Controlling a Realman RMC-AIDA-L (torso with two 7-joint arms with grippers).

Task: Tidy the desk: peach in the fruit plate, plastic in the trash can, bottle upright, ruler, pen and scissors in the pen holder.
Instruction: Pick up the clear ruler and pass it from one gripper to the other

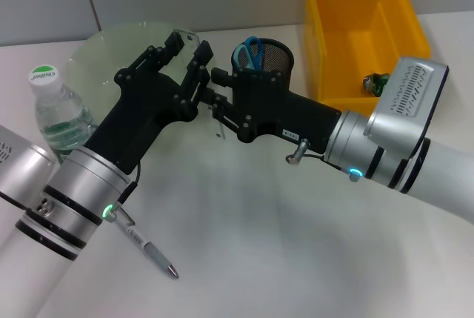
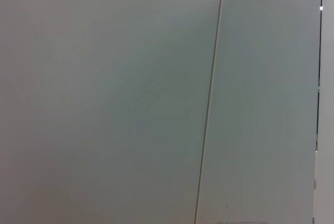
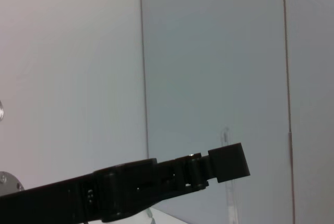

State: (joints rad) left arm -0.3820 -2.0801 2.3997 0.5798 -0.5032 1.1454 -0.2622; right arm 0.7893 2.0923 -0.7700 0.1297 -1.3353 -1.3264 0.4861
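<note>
Both tools meet mid-worktop near the holder [image 1: 265, 57]: left tool [image 1: 187, 50] partly closed, right tool [image 1: 217, 103] perhaps pinching the clear ruler [image 1: 220, 131].

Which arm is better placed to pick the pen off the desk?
Left, probably. The pen lies on the robot's left side, right beside the left arm. The right gripper is farther off, by the pen holder.
</note>
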